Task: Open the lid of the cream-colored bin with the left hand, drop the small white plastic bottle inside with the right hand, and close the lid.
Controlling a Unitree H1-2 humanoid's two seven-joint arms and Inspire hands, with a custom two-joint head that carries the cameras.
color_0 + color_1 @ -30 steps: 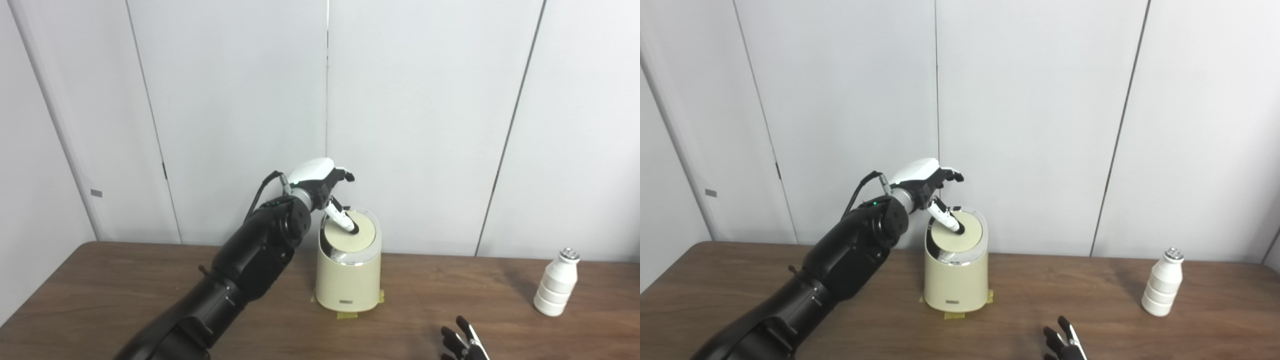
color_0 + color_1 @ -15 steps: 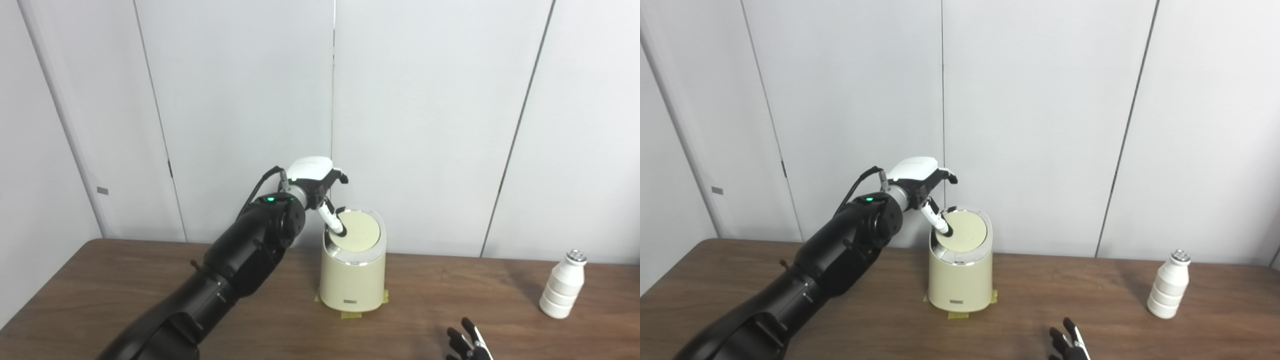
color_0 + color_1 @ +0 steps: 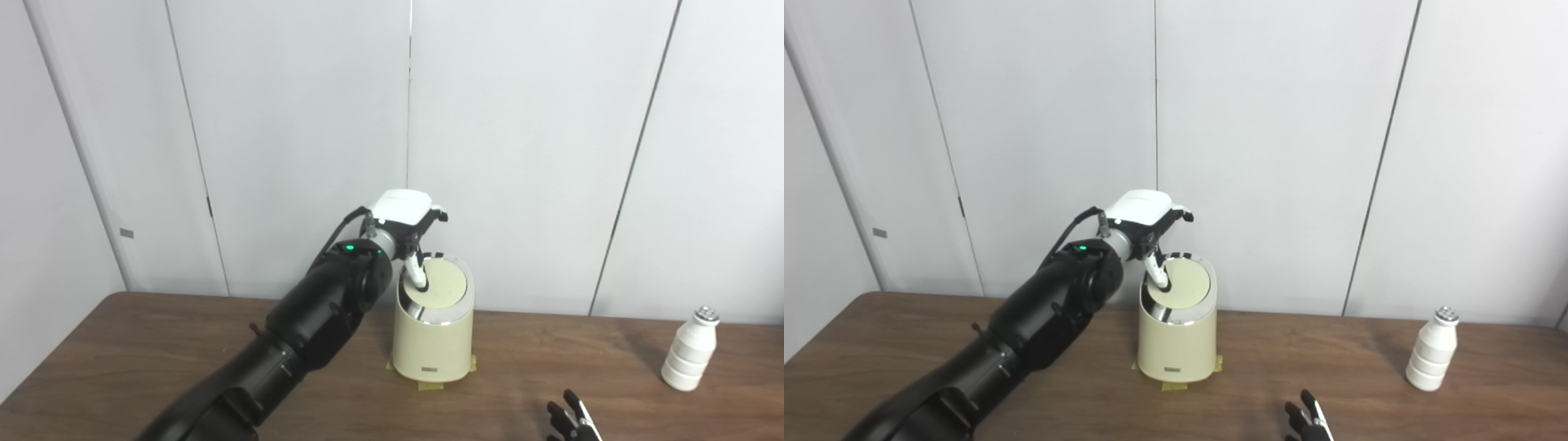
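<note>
We are seeing bare table (image 3: 551, 361) lying between bin (image 3: 433, 343) and bottle (image 3: 687, 358); left arm (image 3: 306, 324) crowding bin's left side.

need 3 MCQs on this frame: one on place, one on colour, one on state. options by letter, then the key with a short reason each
1. Where does the small white bottle stand?
A. inside the bin
B. on the table, far to the right of the bin
C. in the right hand

2. What colour is the lid of the bin?
A. cream
B. blue
C. black

3. What is the state of the lid?
A. taken off and lying on the table
B. down on the bin, with a finger of the left hand on it
C. swung fully upright

Answers:
1. B: the bottle stands upright on the table near its right end, apart from the bin.
2. A: the round lid matches the cream body, inside a shiny rim.
3. B: the lid lies in its rim and one finger comes down onto its left part; the right hand is low at the picture's bottom edge, holding nothing.
</note>
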